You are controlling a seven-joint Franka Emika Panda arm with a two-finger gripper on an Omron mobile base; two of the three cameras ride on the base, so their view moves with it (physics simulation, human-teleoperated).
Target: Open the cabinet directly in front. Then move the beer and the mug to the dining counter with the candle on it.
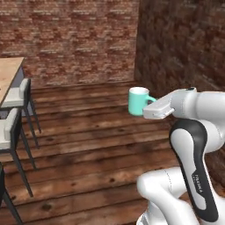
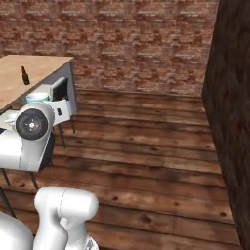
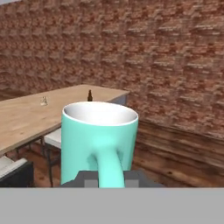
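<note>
While the arm reaches out over the wooden floor (image 1: 88, 145), the gripper (image 3: 109, 177) is clamped on the handle of the mug (image 1: 139, 100), holding it upright in the air, clear of any support. In the hand view the mug's loop handle faces the camera and runs down between the two fingertips, and its white inside is visible from above. In the left base view the mug hangs in front of the hand, with the brick wall (image 1: 74, 39) behind it. In the right base view just the top of the mug pokes out above the arm's round joint.

The long wood-grain surface (image 3: 30, 118) stands off to the left, well apart from the mug. On it the beer (image 3: 90, 95) stands upright near the far end, and the candle (image 3: 44, 101) sits further along, apart from the bottle. The right base view also shows the bottle standing on that surface. Grey-cushioned chairs (image 1: 15, 99) with dark frames stand along its edge.
</note>
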